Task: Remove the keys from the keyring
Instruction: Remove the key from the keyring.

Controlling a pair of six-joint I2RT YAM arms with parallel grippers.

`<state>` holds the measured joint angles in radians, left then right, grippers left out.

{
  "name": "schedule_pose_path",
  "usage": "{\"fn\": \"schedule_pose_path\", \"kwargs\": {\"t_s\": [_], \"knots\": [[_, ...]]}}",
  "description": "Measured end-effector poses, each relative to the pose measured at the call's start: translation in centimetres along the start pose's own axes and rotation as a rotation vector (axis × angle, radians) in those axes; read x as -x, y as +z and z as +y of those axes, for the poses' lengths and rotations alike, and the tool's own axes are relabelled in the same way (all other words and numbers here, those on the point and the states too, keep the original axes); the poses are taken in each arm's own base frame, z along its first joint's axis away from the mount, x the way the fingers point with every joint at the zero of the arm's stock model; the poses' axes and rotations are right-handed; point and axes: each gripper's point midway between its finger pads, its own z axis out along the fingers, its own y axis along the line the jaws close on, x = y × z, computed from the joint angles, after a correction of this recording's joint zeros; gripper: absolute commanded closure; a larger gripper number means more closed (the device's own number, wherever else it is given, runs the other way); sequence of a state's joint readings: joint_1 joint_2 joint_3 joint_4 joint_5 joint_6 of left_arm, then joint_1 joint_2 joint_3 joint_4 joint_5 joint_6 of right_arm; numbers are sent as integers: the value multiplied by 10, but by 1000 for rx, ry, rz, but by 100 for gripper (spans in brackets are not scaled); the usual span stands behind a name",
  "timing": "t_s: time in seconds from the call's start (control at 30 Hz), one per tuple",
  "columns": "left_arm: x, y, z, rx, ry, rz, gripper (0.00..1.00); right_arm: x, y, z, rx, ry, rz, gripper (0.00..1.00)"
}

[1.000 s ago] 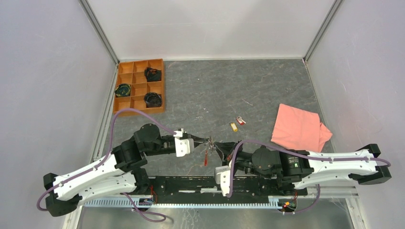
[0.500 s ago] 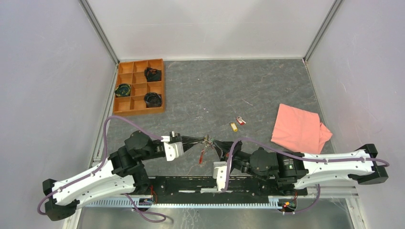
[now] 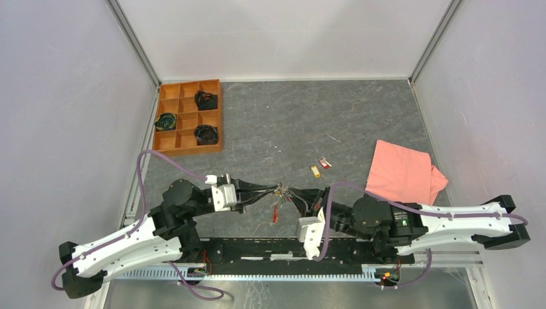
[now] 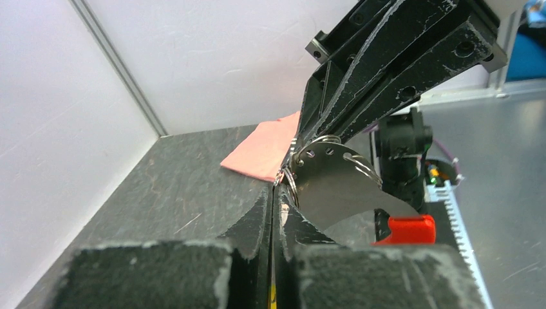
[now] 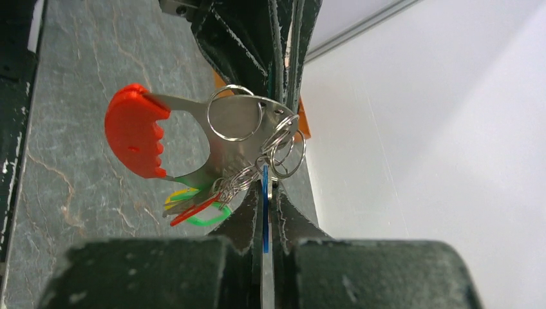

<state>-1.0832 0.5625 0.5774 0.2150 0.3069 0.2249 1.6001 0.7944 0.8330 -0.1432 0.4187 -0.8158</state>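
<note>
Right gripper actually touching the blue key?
Touching. Right wrist view: the blue key sits edge-on, pinched between the shut fingers of the right gripper.

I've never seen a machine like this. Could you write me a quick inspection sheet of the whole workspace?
Surface: grey mottled table, no spills seen.
Job's things: keyring with red-ended metal tag and coloured keys, held up between both tools; yellow key and red key lie loose on the table.
Clutter: pink cloth at right; orange tray with dark bundles, far left.
Tools: left tool shut on the keyring; right tool shut on what looks like a blue key.
Cables: purple cable along each arm, no snag seen.
Surroundings: white walls, metal corner posts; nothing else seen.
</note>
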Motion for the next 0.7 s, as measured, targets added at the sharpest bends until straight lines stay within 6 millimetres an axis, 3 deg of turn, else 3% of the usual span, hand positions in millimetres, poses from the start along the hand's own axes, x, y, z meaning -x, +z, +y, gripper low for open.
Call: {"fn": "schedule_pose_path", "kwargs": {"t_s": [0.3,0.7], "knots": [[17,3,-5,-11,-152,-112,98,15,-2,-3,14,9,-69,100],[66,-6,-27,-174,-273,-289,98,41,1,-17,-20,33,-170,100]]}}
